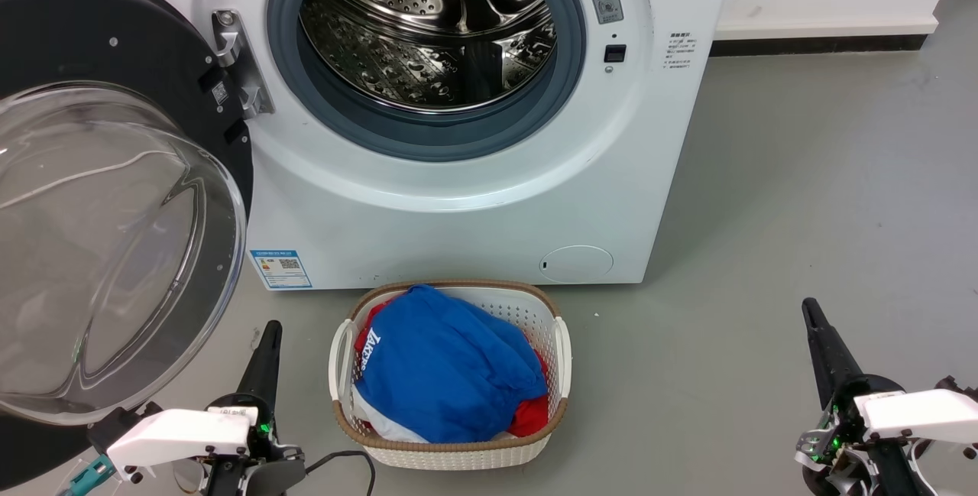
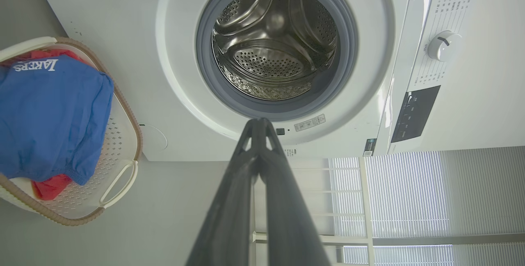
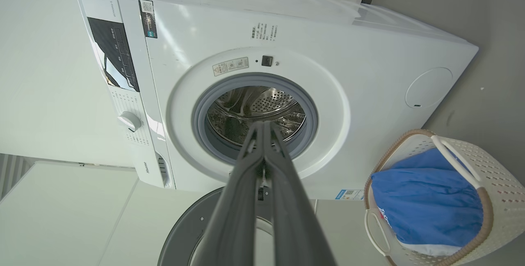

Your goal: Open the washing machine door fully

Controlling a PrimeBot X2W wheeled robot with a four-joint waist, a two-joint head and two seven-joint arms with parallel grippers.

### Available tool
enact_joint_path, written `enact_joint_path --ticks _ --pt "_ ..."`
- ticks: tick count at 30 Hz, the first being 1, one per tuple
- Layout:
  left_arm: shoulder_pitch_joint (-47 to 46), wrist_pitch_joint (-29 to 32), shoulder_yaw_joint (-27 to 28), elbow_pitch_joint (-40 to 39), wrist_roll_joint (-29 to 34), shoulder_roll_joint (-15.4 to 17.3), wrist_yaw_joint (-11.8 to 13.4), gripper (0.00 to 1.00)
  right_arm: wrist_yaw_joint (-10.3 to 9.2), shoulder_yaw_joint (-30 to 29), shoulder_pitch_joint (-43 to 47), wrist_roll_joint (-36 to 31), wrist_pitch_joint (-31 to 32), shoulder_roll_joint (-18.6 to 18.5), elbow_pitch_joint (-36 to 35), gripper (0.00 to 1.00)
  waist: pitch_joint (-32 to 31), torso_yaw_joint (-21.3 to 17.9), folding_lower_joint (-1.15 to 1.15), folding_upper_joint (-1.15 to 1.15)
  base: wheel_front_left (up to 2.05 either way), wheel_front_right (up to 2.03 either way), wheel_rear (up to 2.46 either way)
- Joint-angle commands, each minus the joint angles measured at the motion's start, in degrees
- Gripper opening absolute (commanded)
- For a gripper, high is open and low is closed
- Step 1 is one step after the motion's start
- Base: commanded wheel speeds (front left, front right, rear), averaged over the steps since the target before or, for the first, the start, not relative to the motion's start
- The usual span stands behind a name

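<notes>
Long dark tapered fingers [image 1: 261, 362], white wrist shells [image 1: 179, 431] — black screws, green lights [image 1: 264, 428], black cable [image 1: 344, 456], teal plug [image 1: 92, 473]

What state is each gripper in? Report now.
Left gripper: closed, holding nothing.
Right gripper: closed, holding nothing.

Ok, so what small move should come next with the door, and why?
I'd probably hold still: the washing machine door stands swung wide off the drum mouth, and the left tool and right tool sit shut, low, touching nothing.
</notes>
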Motion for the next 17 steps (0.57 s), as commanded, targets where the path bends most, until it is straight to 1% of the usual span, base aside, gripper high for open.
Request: enact_joint_path --ticks 1,17 --pt "-1.14 0.46 0.5 -0.34 -1.14 -0.03 -0.43 0.0 0.0 -0.18 -1.2 1.53 0.28 -0.15 0.1 0.0 0.0 0.04 0.0 0.0 0.0 0.0 0.0" --pt "-1.12 2.09 1.82 -0.53 -6.51 -0.92 -1.43 0.0 0.0 -0.86 -1.56 8.01 1.3 -0.02 0.75 0.0 -0.03 0.38 0.0 0.0 0.0 0.0 0.0"
